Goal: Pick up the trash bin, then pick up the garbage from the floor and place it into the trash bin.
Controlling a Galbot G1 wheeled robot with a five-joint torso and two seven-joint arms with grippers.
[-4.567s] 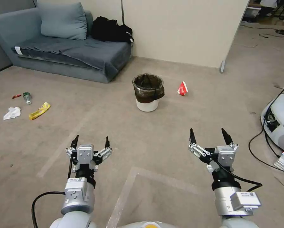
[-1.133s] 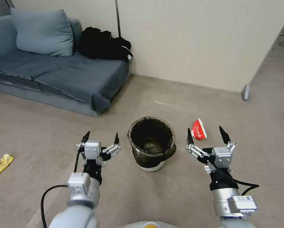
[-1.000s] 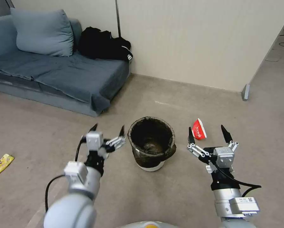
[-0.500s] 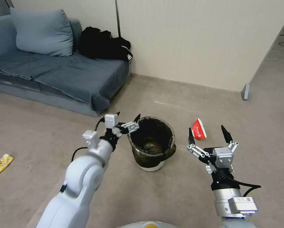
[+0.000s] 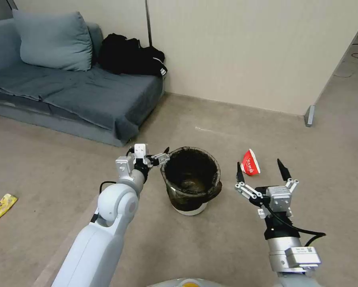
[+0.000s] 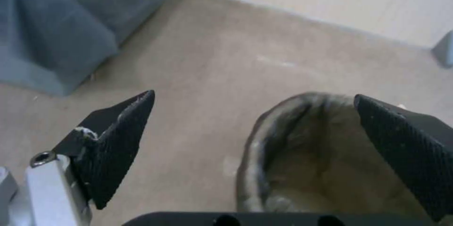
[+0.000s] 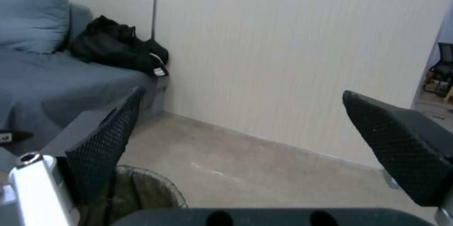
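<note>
Left gripper: I am holding my left gripper point(image 5: 155, 152) at the rim of the trash bin point(image 5: 191, 180), on the side facing the sofa point(image 5: 67, 95). My fingers are spread wide; in my left wrist view one fingertip point(image 6: 124, 126) is hanging outside the rim over bare floor point(image 6: 198, 77) and the other is sitting over the bin's mouth. I cannot tell whether either one is touching the liner.

Right gripper: I am keeping my right gripper point(image 5: 262, 172) in the air on the bin's other side, near it but apart, fingers spread wide, gripping nothing.

Trash bin: one, standing upright on the floor between my two grippers, white at the base, with a dark liner point(image 5: 209, 192) folded over the rim. Something small and pale is lying at its bottom; I cannot tell what.

Garbage, counted: two pieces are showing in my head view. One crushed red-and-white cup point(image 5: 250, 163) is lying on the floor just beyond my right gripper, beside the bin. One yellow wrapper point(image 5: 0, 204) is lying well apart, at the floor's left edge of my view.

Other things: one sofa against the wall, one cushion point(image 5: 49, 40) on it, one heap of black bags or clothing point(image 5: 129, 56) at its end by the wall corner.
</note>
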